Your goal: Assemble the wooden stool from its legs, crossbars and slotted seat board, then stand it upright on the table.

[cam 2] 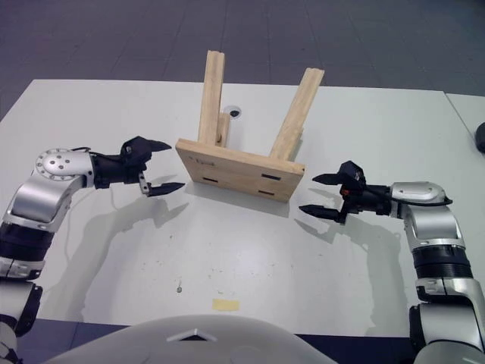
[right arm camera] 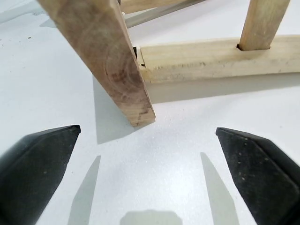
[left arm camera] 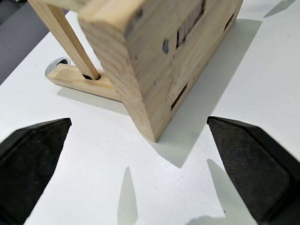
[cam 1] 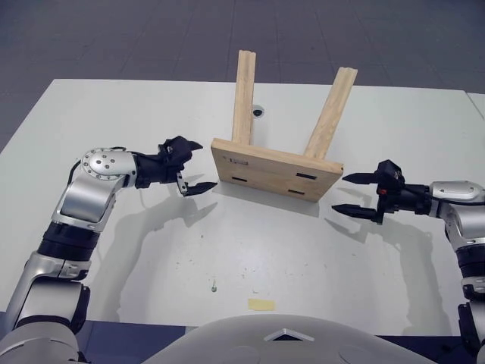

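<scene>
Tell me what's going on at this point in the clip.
The wooden stool looks assembled but lies on its side on the white table. Its seat board faces the robot and its legs point away. The left gripper and the right gripper are both open, one at each end of the seat board, and neither touches it. The stool has not yet been stood upright.

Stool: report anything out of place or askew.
The stool lies on its side, not upright: the seat board stands on its edge on the table, legs pointing away from the robot. Left gripper and right gripper hover open at either end, touching nothing.
</scene>
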`<control>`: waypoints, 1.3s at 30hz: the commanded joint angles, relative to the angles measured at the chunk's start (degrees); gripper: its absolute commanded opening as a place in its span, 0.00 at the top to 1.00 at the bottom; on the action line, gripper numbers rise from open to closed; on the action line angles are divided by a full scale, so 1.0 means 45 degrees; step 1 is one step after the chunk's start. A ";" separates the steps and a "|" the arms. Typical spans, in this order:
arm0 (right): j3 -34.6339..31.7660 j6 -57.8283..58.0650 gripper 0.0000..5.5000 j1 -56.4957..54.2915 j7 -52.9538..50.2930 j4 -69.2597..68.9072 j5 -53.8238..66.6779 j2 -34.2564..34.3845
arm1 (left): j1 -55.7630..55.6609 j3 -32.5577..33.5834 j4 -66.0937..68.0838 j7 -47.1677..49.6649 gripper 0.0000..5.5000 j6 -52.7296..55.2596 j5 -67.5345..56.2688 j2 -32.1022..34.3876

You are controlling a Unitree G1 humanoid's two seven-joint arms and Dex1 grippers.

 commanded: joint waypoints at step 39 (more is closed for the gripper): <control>-0.4030 0.6924 0.55 -0.3519 -1.2586 -0.4755 1.6370 0.5092 | -0.0723 0.5813 -0.4944 1.3149 0.65 0.8155 -1.5974 -0.4883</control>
